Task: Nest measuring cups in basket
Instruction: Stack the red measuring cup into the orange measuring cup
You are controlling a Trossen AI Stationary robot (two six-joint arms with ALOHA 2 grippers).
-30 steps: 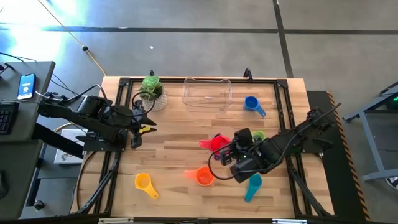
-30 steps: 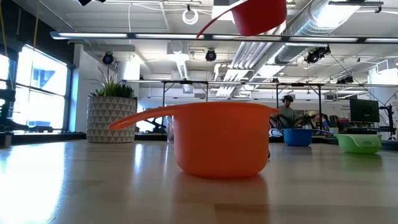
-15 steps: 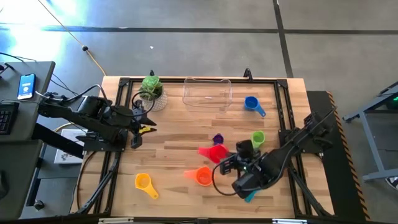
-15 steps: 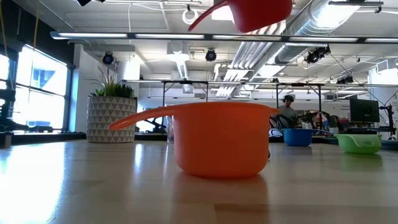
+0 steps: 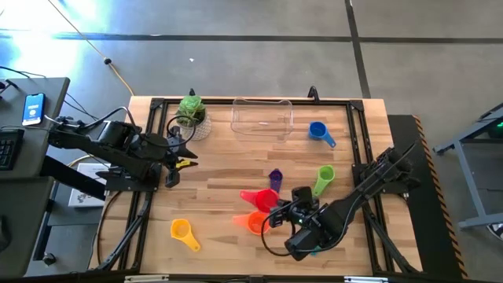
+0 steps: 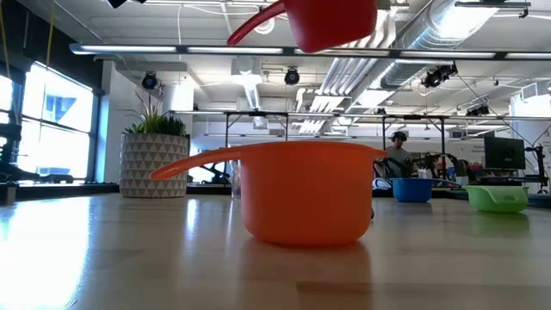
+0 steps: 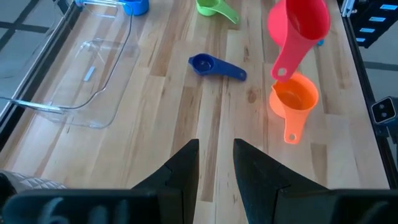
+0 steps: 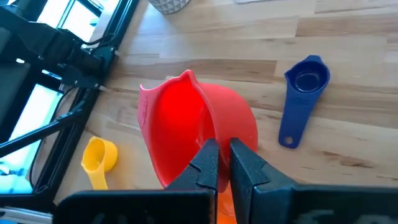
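**Cups on the worktop, one held aloft**

Red cup: gripped by its rim in the clamped fingers of the right gripper; raised above the worktop, over the orange cup, handle pointing toward the left edge. In the low view only its lower part shows, the top cut off by the frame.

Orange cup: upright on the worktop near the front edge, partly covered from above by the red cup and the right arm. It fills the middle of the low view and hides what lies behind it.

Yellow cup: near the front-left corner, well apart from the rest.

Purple cup: smallest in view, at mid-worktop; reads blue in the wrist views.

Green cup: beside the purple one, toward the right edge.

Blue cup: near the back edge, just right of the basket.

Teal cup: almost wholly hidden under the right arm; only a sliver shows near the front edge.

Basket: clear bin at the middle of the back edge; contents hard to judge through the glare, no cup seen in it.

Potted plant: back-left, beside the basket.

Left gripper: at the left edge, fingers parted with a narrow gap, nothing between them.
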